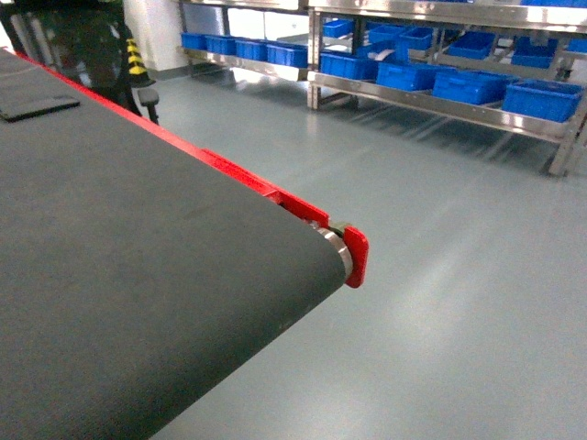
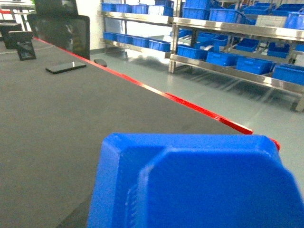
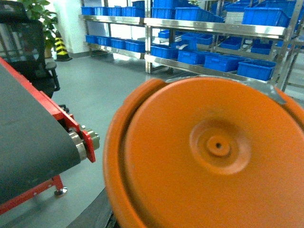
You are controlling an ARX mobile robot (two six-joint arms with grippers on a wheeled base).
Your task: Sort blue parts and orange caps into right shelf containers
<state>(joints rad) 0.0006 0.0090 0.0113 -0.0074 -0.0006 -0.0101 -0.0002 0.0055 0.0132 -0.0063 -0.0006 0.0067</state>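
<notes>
A bright blue part (image 2: 199,190) with an angled top fills the bottom of the left wrist view, close to the camera and over the dark belt; it hides the left gripper's fingers. An orange cap (image 3: 213,156), round with a small centre boss, fills most of the right wrist view and hangs above the floor beside the belt's end; it covers the right gripper's fingers. Neither gripper shows in the head view. The blue crates (image 1: 468,85) stand on the steel shelf rack across the floor, also seen as crates (image 2: 254,65) and crates (image 3: 256,69).
The dark conveyor belt (image 1: 138,275) with a red edge ends at a red end plate (image 1: 356,257). A phone (image 2: 65,67) and a monitor (image 2: 61,33) are on the surface farther back. A black chair (image 3: 28,47) stands by the belt. Grey floor (image 1: 440,275) lies between belt and shelves.
</notes>
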